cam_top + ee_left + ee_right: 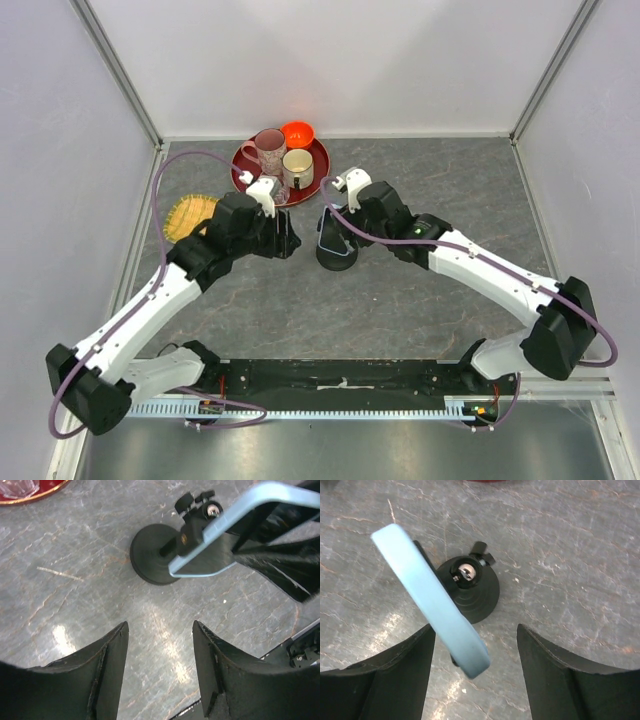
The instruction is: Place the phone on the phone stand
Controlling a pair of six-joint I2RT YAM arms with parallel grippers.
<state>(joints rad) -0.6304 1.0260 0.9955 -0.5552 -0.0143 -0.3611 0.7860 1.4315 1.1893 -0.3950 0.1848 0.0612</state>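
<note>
1. Well, the phone [427, 595] sat tilted on top of the stand [480, 600], up off the table [570, 555];
2. the right claw [475, 628] was spread wide, one side on each side of the phone's low end; I could not tell if it touched the phone;
3. the left claw [160, 627] was spread too, held nothing, and hung over the table near the stand's round base.

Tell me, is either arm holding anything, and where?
Nothing seems held. The left tool and right tool are open; the light-blue-rimmed phone leans on the black round-based stand.
</note>
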